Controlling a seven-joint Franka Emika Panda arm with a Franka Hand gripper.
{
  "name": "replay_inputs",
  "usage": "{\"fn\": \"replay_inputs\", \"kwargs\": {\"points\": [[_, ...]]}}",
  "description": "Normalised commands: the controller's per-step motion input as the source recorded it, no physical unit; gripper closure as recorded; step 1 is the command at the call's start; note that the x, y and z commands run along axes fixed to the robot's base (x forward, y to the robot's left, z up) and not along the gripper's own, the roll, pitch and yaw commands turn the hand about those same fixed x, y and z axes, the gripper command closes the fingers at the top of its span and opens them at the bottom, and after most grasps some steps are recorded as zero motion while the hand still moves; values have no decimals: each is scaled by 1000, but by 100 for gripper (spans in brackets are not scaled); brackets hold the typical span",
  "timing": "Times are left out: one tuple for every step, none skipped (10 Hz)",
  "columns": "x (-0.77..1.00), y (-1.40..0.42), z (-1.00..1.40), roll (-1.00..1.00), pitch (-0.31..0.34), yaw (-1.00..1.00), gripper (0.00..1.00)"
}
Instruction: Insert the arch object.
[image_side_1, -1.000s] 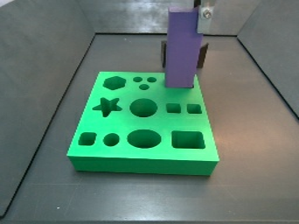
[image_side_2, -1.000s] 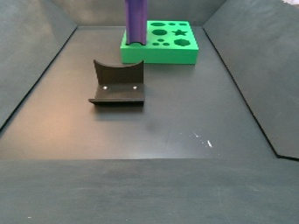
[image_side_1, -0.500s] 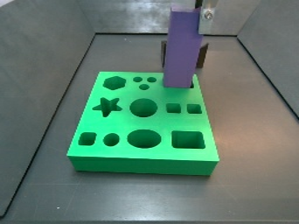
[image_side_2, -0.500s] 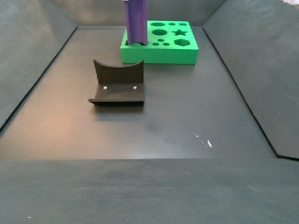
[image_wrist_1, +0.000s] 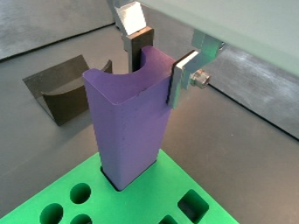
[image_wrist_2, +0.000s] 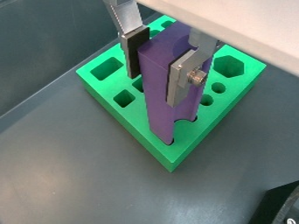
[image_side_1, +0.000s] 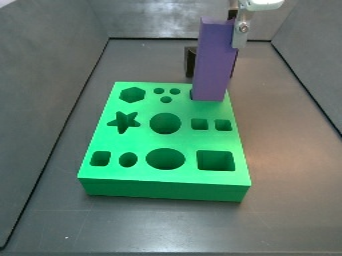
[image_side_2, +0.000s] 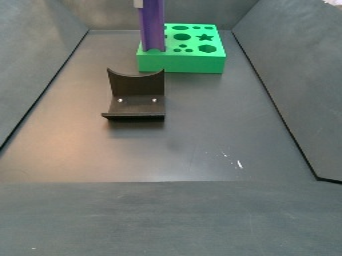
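Observation:
The arch object (image_side_1: 214, 60) is a tall purple prism. It stands upright at the far right corner of the green board (image_side_1: 160, 172). Its lower end sits in a corner hole in both wrist views (image_wrist_1: 126, 131) (image_wrist_2: 163, 87). My gripper (image_wrist_1: 162, 74) is shut on its upper part, one finger on each side. It also shows in the wrist view (image_wrist_2: 160, 79) and at the top of a side view (image_side_1: 238, 28). In a side view the arch (image_side_2: 150, 25) rises out of frame from the board (image_side_2: 201, 62), and only a fingertip of the gripper is in view there.
The fixture (image_side_2: 134, 95) stands on the dark floor in front of the board. It also shows in both wrist views (image_wrist_1: 65, 87) (image_wrist_2: 286, 206). The board has several other shaped holes (image_side_1: 163, 123). Grey walls enclose the floor.
The arch and my gripper have shifted slightly sideways, and the arch's top sits a little lower at the board's corner. The board also moved very slightly.

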Motion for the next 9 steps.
{"fn": "replay_inputs", "kwargs": {"points": [[-126, 14, -214, 0, -81, 0, 100], [-263, 0, -240, 19, -169, 0, 100], [-349, 0, -246, 0, -196, 0, 100], [-277, 0, -186, 0, -166, 0, 100], [-137, 0, -211, 0, -93, 0, 100], [-109, 0, -249, 30, -46, 0, 100], [-40, 0, -226, 41, 0, 0, 100], [-29, 0, -254, 47, 0, 0, 100], [-11, 0, -266, 21, 0, 0, 100]]}}
